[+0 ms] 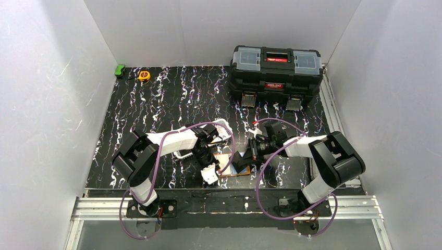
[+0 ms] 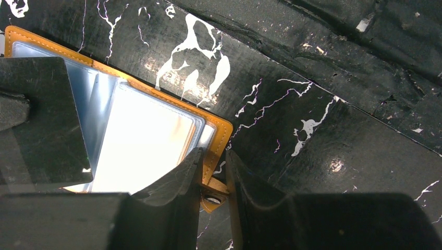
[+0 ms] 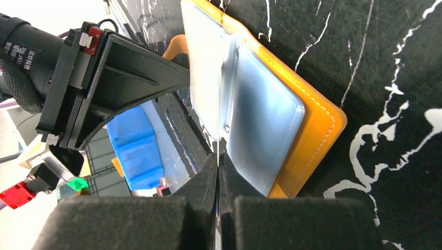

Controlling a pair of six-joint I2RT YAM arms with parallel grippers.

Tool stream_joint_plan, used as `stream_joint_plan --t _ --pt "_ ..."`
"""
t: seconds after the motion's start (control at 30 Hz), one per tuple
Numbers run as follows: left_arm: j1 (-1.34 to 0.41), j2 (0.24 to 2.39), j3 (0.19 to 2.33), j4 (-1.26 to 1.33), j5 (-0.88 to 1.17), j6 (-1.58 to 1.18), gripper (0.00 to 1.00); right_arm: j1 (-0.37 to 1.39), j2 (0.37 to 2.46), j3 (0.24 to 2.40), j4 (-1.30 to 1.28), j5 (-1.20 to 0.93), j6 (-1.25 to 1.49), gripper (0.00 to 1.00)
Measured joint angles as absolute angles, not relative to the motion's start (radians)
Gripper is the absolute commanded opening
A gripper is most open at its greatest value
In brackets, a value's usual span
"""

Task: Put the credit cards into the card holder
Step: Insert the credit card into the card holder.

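Left hand (image 2: 214,156) pinching snap tab (image 2: 212,198) of card holder (image 2: 219,130), right hand (image 3: 218,161) holding black card over its clear pockets (image 3: 266,125), toolbox (image 1: 275,73) behind.

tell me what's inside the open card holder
Clear grey-blue pockets fill the open card holder. Glare whitens them, so whether any card sits inside cannot be told; the right gripper covers their near edge.

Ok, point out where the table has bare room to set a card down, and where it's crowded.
Widest free patch: the table between the tape measure at the back, the toolbox and the left arm. A smaller one lies in front of the toolbox. Crowded: the near centre, where left gripper and right gripper meet at the open card holder.
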State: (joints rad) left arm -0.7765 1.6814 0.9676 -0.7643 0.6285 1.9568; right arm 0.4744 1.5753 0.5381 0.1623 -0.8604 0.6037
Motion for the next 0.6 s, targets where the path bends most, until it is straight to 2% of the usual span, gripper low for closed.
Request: stream_joint_plan --t 0.6 --pt "-0.780 1.681 0.968 -0.763 0.627 1.951 0.19 0.488 1.597 0.538 0.158 -0.858 0.606 0.01"
